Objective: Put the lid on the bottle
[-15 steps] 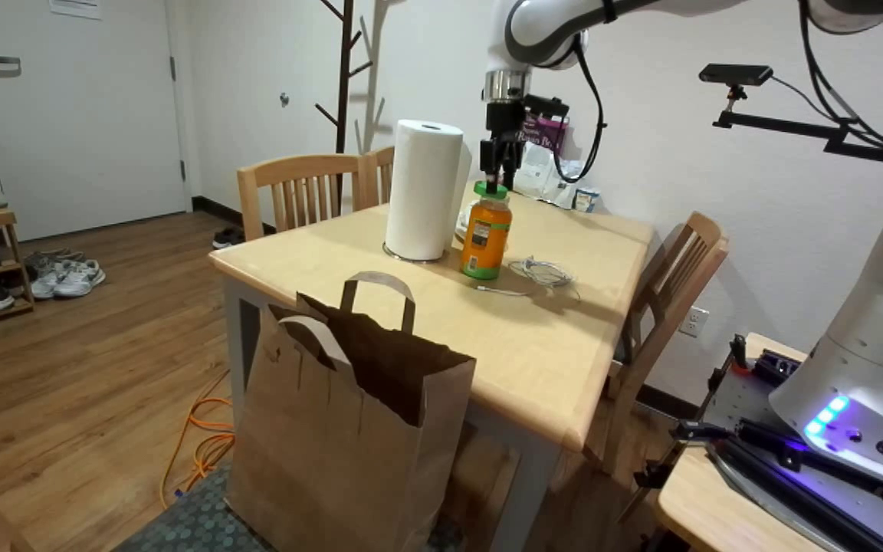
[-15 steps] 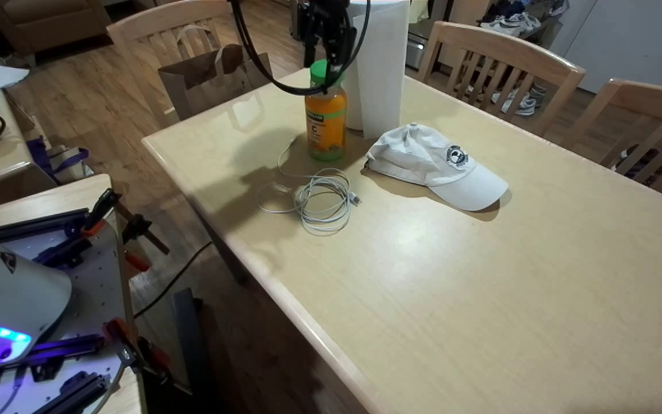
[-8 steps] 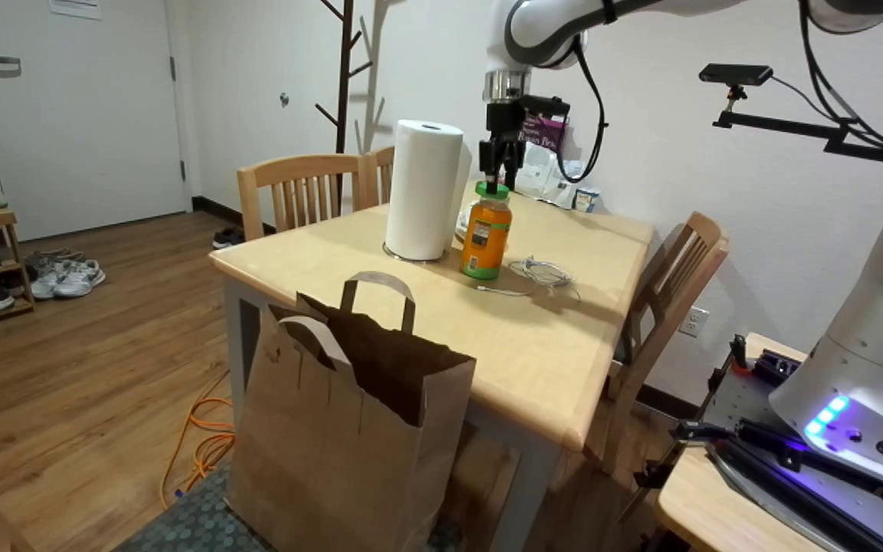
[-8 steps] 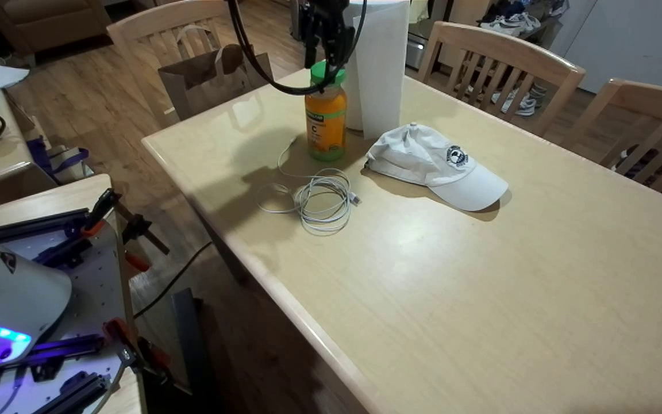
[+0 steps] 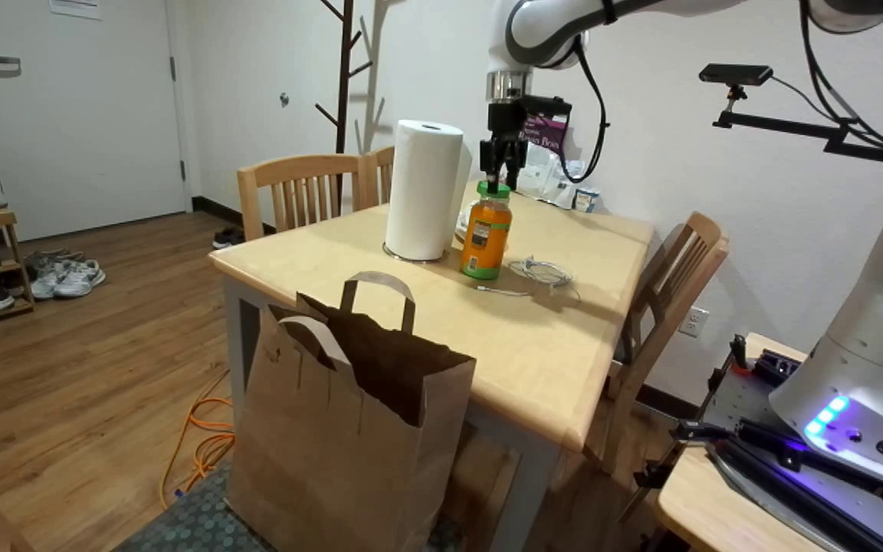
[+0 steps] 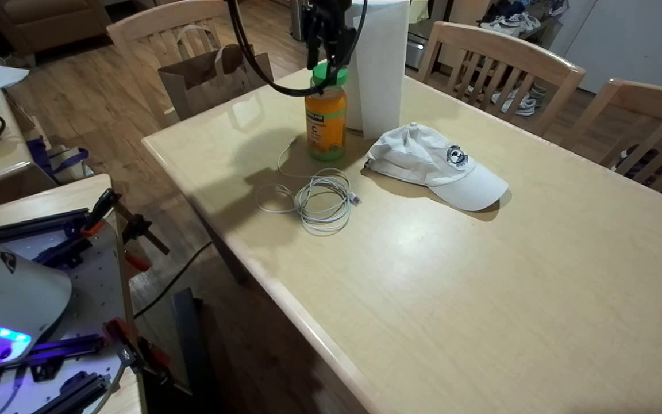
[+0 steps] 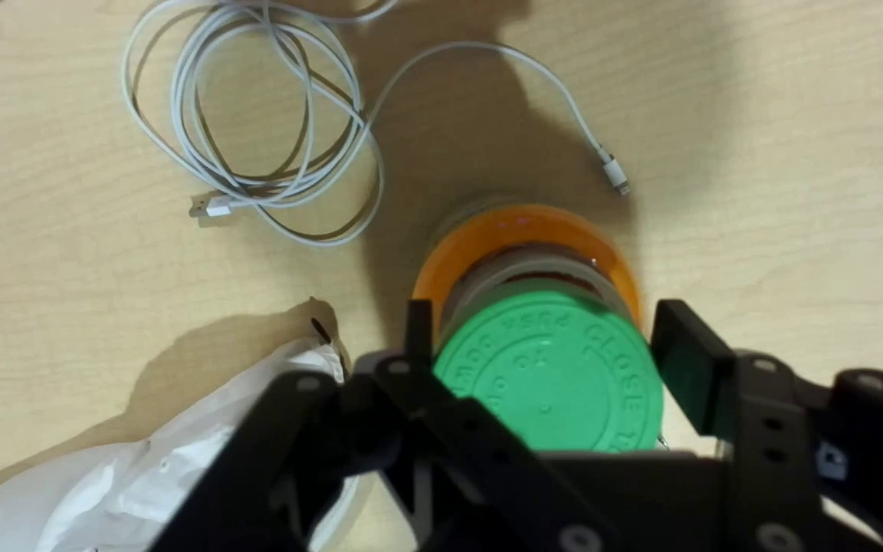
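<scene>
My gripper (image 7: 545, 337) is clamped on one green lid (image 7: 556, 376) at the mouth of one bottle (image 5: 486, 238); whether it is seated, I can't tell. Near the bottle are one cable (image 7: 363, 126), one paper roll (image 5: 426, 192) and one baseball cap (image 6: 434, 164); well apart from it, one bag (image 5: 342, 437).

The green lid (image 7: 549, 372) is over the upright orange bottle (image 5: 486, 241), contact unclear.

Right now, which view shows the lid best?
The wrist view: the top of the lid faces the camera, embossed lettering visible, though the gripper hides part. Both exterior views show it only small, at the mouth of the bottle, partly covered.
</scene>
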`<move>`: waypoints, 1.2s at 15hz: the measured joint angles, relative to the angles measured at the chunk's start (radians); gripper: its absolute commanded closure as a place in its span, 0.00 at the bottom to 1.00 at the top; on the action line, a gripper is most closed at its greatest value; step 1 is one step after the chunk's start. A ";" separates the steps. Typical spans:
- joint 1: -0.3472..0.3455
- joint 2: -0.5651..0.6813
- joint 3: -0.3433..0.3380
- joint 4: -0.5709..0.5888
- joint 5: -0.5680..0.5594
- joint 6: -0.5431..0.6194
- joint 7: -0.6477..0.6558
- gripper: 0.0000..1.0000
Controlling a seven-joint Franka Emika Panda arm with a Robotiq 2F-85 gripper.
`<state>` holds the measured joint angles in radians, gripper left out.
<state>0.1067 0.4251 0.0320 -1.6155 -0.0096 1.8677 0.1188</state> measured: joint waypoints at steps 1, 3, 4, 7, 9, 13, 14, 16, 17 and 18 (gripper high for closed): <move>0.000 0.000 0.000 0.000 0.004 -0.001 0.000 0.53; 0.000 0.001 0.003 0.000 0.017 -0.004 0.000 0.53; 0.000 0.001 0.005 0.000 0.022 -0.007 0.000 0.53; 0.000 0.001 0.010 0.001 0.037 -0.014 0.000 0.53; 0.000 0.001 0.010 0.002 0.045 -0.017 0.000 0.53; 0.000 0.001 0.009 0.002 0.049 -0.019 0.000 0.53; 0.000 0.001 0.009 0.002 0.051 -0.020 0.000 0.53; -0.001 0.001 0.008 0.002 0.055 -0.029 0.000 0.53; -0.001 0.001 0.008 0.002 0.056 -0.034 0.001 0.53; -0.001 0.002 0.008 0.002 0.058 -0.040 0.001 0.53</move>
<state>0.1062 0.4271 0.0402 -1.6138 0.0479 1.8279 0.1200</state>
